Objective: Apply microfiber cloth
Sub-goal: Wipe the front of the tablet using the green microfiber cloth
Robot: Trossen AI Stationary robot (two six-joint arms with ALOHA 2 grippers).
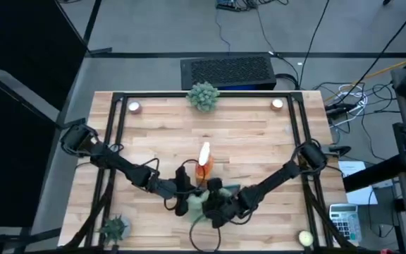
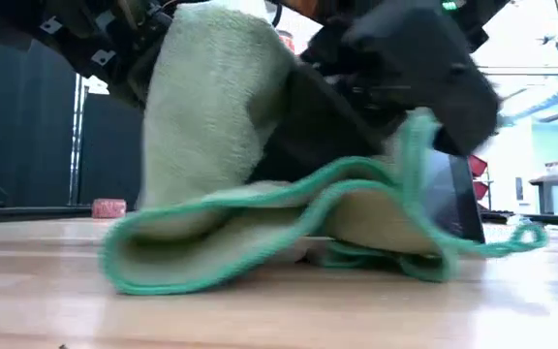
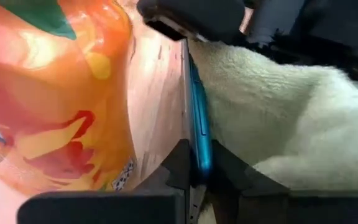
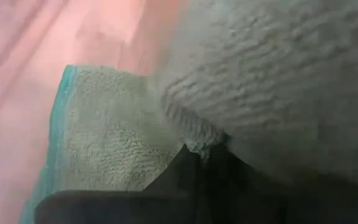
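Right now both arms meet near the front middle of the wooden surface [image 1: 245, 134], just in front of an orange bottle [image 1: 204, 164]. The left pincer [image 3: 197, 171] is clamped on the edge of a thin tablet [image 3: 199, 134] with a teal rim, holding it tilted up on its edge beside the bottle. The microfiber cloth [image 2: 221, 126], pale sage green with a brighter green hem, is draped up against the tablet, its lower part lying folded and rumpled on the surface. The right pincer [image 4: 207, 155] is closed on a bunch of that cloth, pressing it toward the tablet. A spiky plant [image 1: 203, 96] stands at the far edge, another [image 1: 115, 228] at the near left corner, both well apart from the arms.
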